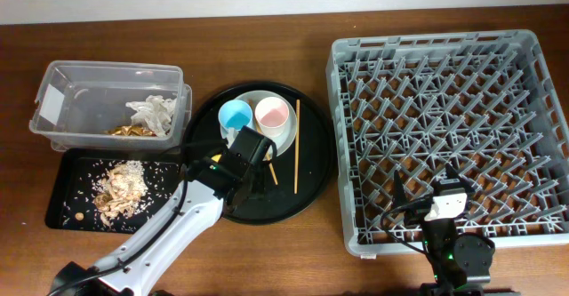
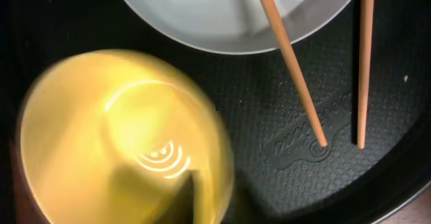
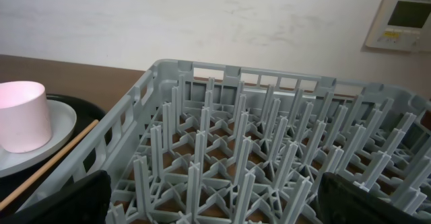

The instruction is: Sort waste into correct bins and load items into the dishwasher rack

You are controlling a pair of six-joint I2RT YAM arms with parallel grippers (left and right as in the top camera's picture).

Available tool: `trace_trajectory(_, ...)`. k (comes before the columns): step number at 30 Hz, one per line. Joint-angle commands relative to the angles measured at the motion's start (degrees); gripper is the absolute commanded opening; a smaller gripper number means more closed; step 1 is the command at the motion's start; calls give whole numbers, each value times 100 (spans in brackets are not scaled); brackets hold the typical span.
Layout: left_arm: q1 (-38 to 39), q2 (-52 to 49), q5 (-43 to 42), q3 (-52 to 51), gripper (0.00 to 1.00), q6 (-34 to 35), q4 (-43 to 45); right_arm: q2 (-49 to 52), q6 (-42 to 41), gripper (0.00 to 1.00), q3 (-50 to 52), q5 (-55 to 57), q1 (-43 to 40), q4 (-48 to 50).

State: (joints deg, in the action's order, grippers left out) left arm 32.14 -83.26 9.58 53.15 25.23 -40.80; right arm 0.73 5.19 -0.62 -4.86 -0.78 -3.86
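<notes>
Honestly can't tell if the left gripper (image 1: 246,147) grips the glossy yellow bowl (image 2: 121,136) toward the round black tray's (image 2: 283,157) left edge, just beside the pale round plate (image 2: 229,15); a loose hold could drop it onto the thin wooden chopsticks (image 2: 289,69); right gripper (image 3: 222,200) hangs wide open over the grey pegged rack (image 3: 236,72).

Round black tray (image 2: 377,163): an embossed script mark (image 2: 306,135) with a small ring emblem is pressed into its floor; the letters cannot be made out.
Clear tub (image 1: 111,65): a white label (image 1: 51,101) is stuck on one end; no writing can be read.
Wall panel (image 3: 402,21): a display is carried; nothing legible is shown.
</notes>
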Motion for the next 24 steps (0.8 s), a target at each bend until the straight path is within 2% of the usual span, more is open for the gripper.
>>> trace_trajectory(1, 22, -31, 98, 37, 46, 22, 31, -33, 37, 98, 31, -70, -37, -22)
trace_trajectory(3, 20, -28, 203, 90, 60, 20, 68, -33, 37, 98, 31, -70, -37, -22)
trace_trajectory(6, -48, -22, 249, 616, 62, 20, -262, -33, 37, 98, 31, -70, -37, -22)
trace_trajectory(9, -343, 4, 247, 2026, 62, 20, -1165, -33, 37, 98, 31, -70, -37, -22)
trace_trajectory(12, -1351, 4, 271, 3595, 72, -90, -2118, -33, 37, 98, 31, -70, -37, -22)
trace_trajectory(13, -1617, 4, 267, 3783, 94, -87, -2262, -33, 37, 98, 31, -70, -37, -22)
trace_trajectory(14, -1810, 4, 267, 3875, 99, -85, -2354, -33, 37, 98, 31, -70, -37, -22)
trace_trajectory(17, -2363, -9, 269, 3906, 99, -85, -2597, -33, 35, 98, 31, -109, -37, -13)
trace_trajectory(20, -2433, -9, 269, 3906, 99, -85, -2610, -33, 28, 99, 28, -833, -37, 402)
trace_trajectory(22, -2433, -9, 269, 3906, 99, -85, -2612, -33, -662, 98, -164, -1357, -37, 835)
trace_trajectory(24, -2433, -9, 269, 3906, 99, -85, -2612, 59, -1217, 98, -857, -1414, -37, 350)
